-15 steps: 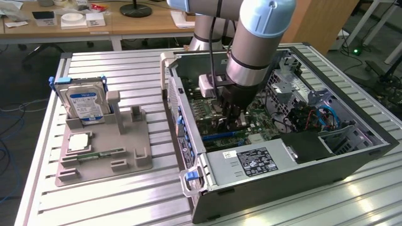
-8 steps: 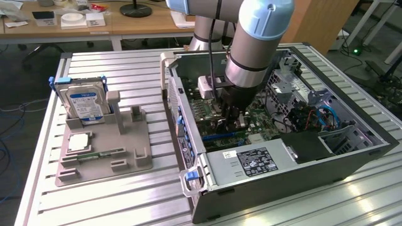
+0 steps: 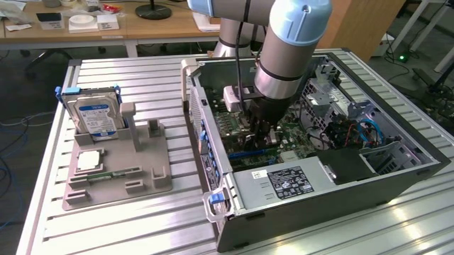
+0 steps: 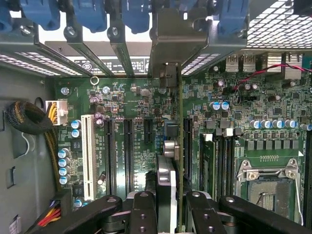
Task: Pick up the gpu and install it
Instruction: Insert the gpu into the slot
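Thin, stiff, probably light, fragile gpu (image 4: 165, 183) is being pinched edge-on between the jaws, over the motherboard (image 3: 228, 127), mid-frame.

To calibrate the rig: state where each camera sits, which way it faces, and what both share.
Exterior view: high beside the table, looking down into the open computer case; the arm and gripper show.
Wrist view: on the wrist, facing the motherboard; its fingers grip the gpu edge-on.
Shared: the motherboard and gripper.
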`<state>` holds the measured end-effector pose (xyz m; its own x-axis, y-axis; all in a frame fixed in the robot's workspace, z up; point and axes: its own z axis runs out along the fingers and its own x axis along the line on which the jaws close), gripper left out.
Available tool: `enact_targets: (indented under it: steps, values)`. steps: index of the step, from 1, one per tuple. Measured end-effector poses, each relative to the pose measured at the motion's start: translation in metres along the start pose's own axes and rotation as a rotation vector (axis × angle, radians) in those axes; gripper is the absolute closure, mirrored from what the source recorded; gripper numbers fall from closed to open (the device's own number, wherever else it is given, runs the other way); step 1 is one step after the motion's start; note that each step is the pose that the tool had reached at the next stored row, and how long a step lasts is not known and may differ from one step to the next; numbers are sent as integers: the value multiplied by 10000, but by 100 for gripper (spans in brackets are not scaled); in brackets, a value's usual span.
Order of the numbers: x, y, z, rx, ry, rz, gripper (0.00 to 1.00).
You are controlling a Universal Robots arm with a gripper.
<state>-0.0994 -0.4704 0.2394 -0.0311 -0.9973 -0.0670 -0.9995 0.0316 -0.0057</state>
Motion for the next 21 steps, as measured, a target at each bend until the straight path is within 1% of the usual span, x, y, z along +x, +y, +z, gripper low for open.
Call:
enact_targets:
  steps: [9, 15, 21]
  values:
    - [2, 6, 21, -27, 4, 2, 72]
    - [2, 6, 26, -30, 4, 2, 72]
    - [4, 6, 52, -30, 5, 1, 72]
